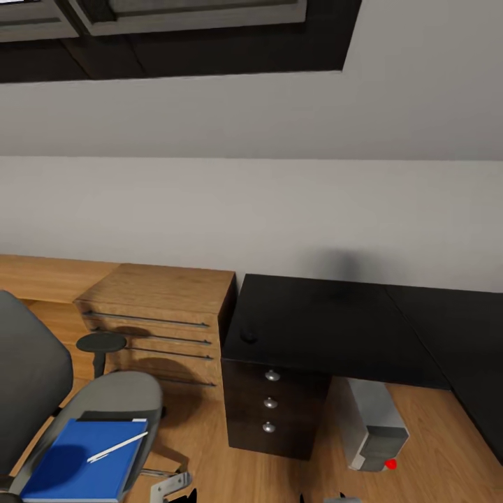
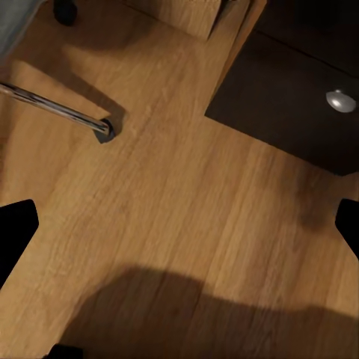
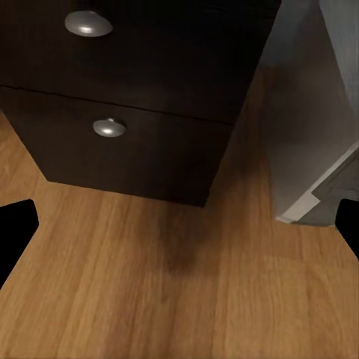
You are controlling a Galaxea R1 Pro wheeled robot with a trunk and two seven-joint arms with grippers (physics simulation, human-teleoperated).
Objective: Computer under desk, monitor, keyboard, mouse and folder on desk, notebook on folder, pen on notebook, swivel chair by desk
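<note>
The grey swivel chair (image 1: 42,391) stands at the lower left of the head view. The blue folder (image 1: 77,461) lies on its seat, with the thin white pen (image 1: 117,447) on top. To the right is the black desk (image 1: 328,328), and the small black mouse (image 1: 249,335) sits near its left edge. The light-grey computer (image 1: 377,426) stands on the floor under the desk. My left gripper (image 2: 179,232) hangs open over bare wooden floor. My right gripper (image 3: 179,232) is open in front of the desk's drawers (image 3: 134,112), with the computer (image 3: 336,90) beside them. The monitor, keyboard and notebook are out of view.
A light wooden chest of drawers (image 1: 161,314) stands against the wall between the chair and the desk. The chair's chrome leg (image 2: 52,108) and castor lie on the floor near my left gripper. The black drawer unit (image 1: 272,402) has silver knobs.
</note>
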